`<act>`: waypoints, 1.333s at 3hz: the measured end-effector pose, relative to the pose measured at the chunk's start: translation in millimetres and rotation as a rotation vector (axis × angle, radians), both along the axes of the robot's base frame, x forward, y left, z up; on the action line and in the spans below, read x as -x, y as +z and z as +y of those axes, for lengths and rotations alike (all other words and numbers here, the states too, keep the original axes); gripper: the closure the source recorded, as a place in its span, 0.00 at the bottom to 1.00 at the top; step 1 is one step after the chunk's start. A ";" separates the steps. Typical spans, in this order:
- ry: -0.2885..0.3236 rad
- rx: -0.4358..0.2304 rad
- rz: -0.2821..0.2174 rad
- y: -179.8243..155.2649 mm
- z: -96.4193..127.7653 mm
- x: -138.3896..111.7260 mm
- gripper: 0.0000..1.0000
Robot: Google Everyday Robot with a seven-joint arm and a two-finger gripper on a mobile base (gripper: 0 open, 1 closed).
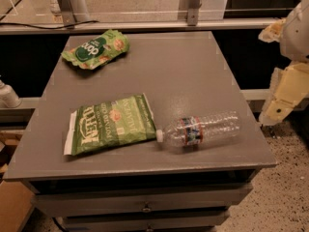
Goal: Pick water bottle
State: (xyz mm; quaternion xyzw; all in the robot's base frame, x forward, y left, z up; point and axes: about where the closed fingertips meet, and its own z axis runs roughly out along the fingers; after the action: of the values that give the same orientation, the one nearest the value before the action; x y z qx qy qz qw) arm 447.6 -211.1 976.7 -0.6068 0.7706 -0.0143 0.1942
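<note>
Water bottle (pixel 200 129) lies sideways at the near right of the table (pixel 193 71), cap just beside 1 green chip bag (pixel 111 124). Gripper (pixel 280 100) hangs off the right edge, and it is open.

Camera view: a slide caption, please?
Water bottle on its side beside a green chip bag on a grey table; gripper hangs off the right edge.

Pincer (pixel 276 108) just right of the table (pixel 193 76), its arm (pixel 297 28) cropped by the right edge.
</note>
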 end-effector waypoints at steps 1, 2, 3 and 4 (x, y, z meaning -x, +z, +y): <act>0.056 -0.062 0.010 -11.8 24.2 -1.9 0.00; 0.101 -0.103 0.027 -30.6 52.1 1.1 0.00; 0.132 -0.120 0.055 -57.0 75.9 6.5 0.00; 0.163 -0.127 0.070 -81.6 93.8 14.6 0.00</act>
State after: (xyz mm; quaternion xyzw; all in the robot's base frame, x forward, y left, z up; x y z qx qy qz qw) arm 433.0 -117.3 895.2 -0.6540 0.7243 0.0716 0.2061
